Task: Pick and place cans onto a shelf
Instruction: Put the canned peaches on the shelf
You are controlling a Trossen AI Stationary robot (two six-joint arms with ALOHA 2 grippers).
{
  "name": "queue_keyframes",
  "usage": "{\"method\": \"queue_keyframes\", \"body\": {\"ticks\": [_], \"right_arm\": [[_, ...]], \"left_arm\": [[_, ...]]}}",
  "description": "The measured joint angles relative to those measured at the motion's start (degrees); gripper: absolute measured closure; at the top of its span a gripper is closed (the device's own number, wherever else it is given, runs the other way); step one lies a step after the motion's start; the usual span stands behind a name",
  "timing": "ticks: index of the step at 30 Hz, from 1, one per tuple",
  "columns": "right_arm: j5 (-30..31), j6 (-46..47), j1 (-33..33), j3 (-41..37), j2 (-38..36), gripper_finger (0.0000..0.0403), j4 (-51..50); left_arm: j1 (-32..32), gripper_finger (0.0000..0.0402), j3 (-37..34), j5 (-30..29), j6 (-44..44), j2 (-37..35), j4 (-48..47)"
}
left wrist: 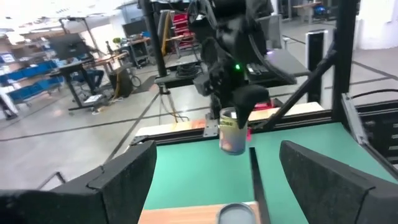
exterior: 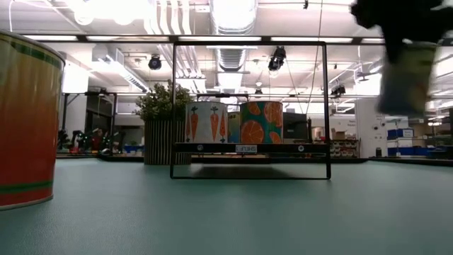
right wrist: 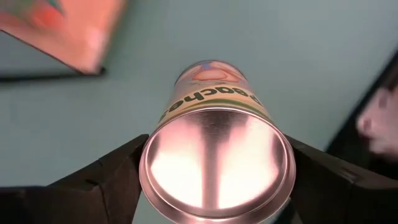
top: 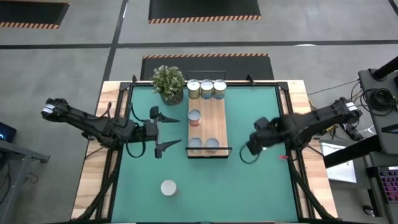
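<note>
The wooden shelf [top: 211, 124] lies on the green mat, with several cans standing on it: three at its far end [top: 206, 88], one [top: 194, 117] near the middle and two at its near end [top: 203, 145]. One more can [top: 168, 187] stands on the mat near the front; it looms at the left of the low view [exterior: 25, 120]. My right gripper [top: 252, 149] is right of the shelf's near end, shut on a peach-labelled can [right wrist: 214, 143]. My left gripper [top: 164, 131] is open and empty, left of the shelf. My right gripper pinches the can's side wall just below its top rim [right wrist: 149, 168] between its two fingers [right wrist: 109, 180], one on each side. The fingers come from above, pointing nearly straight down. The can hangs below them [left wrist: 233, 134], lifted clear of the mat, its shiny top toward the wrist.
A potted green plant [top: 168, 83] stands on the mat at the shelf's far left corner. The shelf's black wire frame [exterior: 249, 110] stands up at its end. Bare mat lies right of the shelf and along the front.
</note>
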Motion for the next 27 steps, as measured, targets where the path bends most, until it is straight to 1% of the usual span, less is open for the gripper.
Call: {"method": "queue_keyframes", "body": {"ticks": [2,5,8,12,14,19,23,27], "right_arm": [[1.46,-5.02,-3.46,3.15,0.02,0.0096,0.08],[3.65,-11.83,-8.27,7.53,0.06,0.0092,0.4],[3.76,-17.47,-12.73,10.81,0.09,0.0088,0.89],[3.65,-22.46,-17.28,13.46,0.11,0.0093,2.4],[3.53,-24.55,-18.82,14.6,0.11,0.0094,3.76],[2.66,-28.64,-21.7,17.45,1.22,0.009,7.14],[0.24,-33.03,-23.51,20.62,5.16,0.0092,7.71],[-1.87,-38.58,-25.2,25.14,10.2,0.0091,5.77]], "left_arm": [[-0.29,0.0079,0.02,-1.9,0.26,-0.88,-0.07],[-0.96,0.0079,-0.14,-2.55,0.61,-3.82,-2.02],[-1.01,0.008,-2.25,-2.52,0.99,-6.9,-1.31],[-0.94,0.008,-6.08,-2.58,4.03,-10.88,1.69],[-0.94,0.008,-7.31,-2.58,4.97,-12.91,3.11],[-0.94,0.0079,-8.17,-2.57,5.12,-16.34,2.86],[-0.94,0.008,-8.78,-2.58,5.56,-17.78,2.82],[-0.94,0.008,-8.88,-2.57,5.7,-18.19,2.89]]}}
